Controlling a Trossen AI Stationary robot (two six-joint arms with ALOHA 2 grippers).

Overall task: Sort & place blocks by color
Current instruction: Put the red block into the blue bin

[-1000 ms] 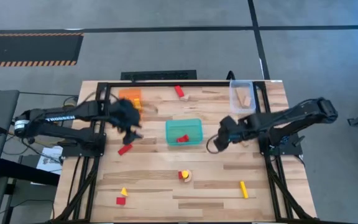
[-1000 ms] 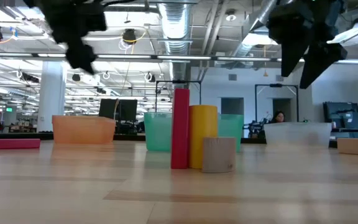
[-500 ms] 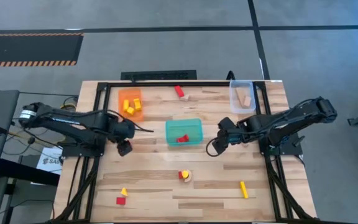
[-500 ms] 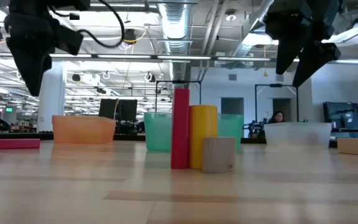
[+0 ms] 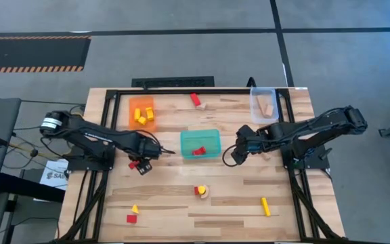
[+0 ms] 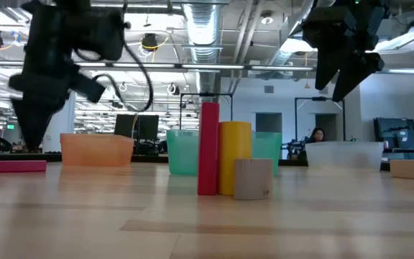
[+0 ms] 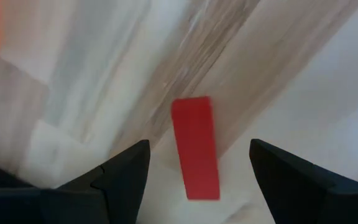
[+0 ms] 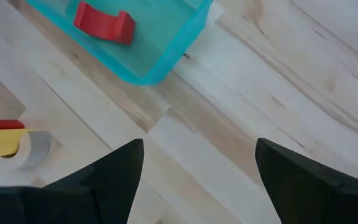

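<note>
A red bar block [image 7: 194, 148] lies flat on the table left of the teal tray [image 5: 200, 143]. It also shows in the high view [image 5: 135, 163] and the low view [image 6: 11, 166]. My left gripper [image 7: 199, 148] is open and hangs over the bar, one finger on either side, touching nothing. My right gripper [image 5: 234, 154] is open in the air right of the teal tray, which holds a red arch block [image 8: 104, 23]. The orange tray [image 5: 141, 112] holds yellow blocks. The clear tray [image 5: 263, 105] holds pale wood blocks.
A red bar, a yellow cylinder and a wood arch stand together [image 5: 200, 192] near the table's middle. A yellow wedge [image 5: 135, 209] and a red cube [image 5: 131, 218] lie at the near left, a yellow bar [image 5: 265, 206] at the near right. A red block [image 5: 195, 99] lies by the far edge.
My left gripper has swung from beside the orange tray toward the near edge and come down over the red bar, staying open. My right gripper has kept nearly still. No block has moved.
</note>
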